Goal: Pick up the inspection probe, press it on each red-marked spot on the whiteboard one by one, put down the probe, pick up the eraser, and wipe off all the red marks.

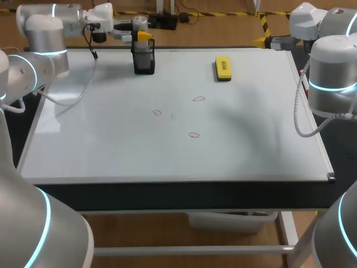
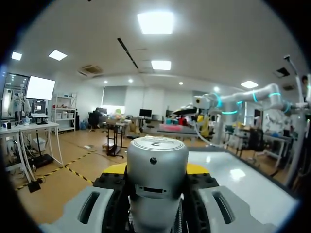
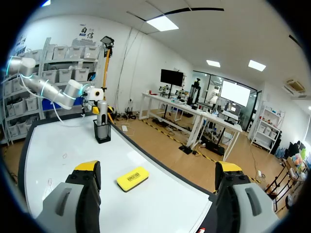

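Note:
The silver inspection probe (image 1: 139,23) stands upright in a black holder (image 1: 144,61) at the far edge of the whiteboard (image 1: 111,145), left of the middle. My left gripper (image 1: 143,37) is at the probe's top. In the left wrist view the probe (image 2: 156,160) fills the gap of the gripper (image 2: 155,171), with both black pads against its sides. Three red marks (image 1: 199,99), (image 1: 157,112), (image 1: 193,134) lie mid-board. The yellow eraser (image 1: 223,68) lies flat at the far right. My right gripper (image 3: 158,170) hangs open off the far right corner, with the eraser (image 3: 132,178) ahead of it.
My right arm (image 1: 329,72) stands over the board's right edge. In the right wrist view the holder (image 3: 102,132) and my left arm (image 3: 58,94) show at the board's far end.

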Robot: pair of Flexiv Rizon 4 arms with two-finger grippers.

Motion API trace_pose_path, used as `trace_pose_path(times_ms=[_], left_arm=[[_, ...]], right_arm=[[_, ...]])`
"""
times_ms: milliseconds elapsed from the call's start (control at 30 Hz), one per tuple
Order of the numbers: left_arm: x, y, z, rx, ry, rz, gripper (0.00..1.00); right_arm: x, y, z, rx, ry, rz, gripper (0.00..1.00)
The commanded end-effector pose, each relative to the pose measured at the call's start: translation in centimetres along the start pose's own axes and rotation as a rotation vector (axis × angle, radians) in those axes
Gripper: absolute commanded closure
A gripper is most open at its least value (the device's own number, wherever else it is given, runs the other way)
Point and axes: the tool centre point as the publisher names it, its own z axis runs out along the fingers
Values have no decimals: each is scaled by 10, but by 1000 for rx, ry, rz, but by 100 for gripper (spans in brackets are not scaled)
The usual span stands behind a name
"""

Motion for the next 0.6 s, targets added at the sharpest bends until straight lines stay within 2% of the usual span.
trace_pose_path(times_ms=[33,333,600], left_arm=[[-3,-1,-2,7,79,5,100],[10,-21,0,23,75,32,100],[14,-39,1,27,70,35,100]], right_arm=[[0,0,0,0,1,0,0],[0,0,0,0,1,0,0],[0,0,0,0,1,0,0]])
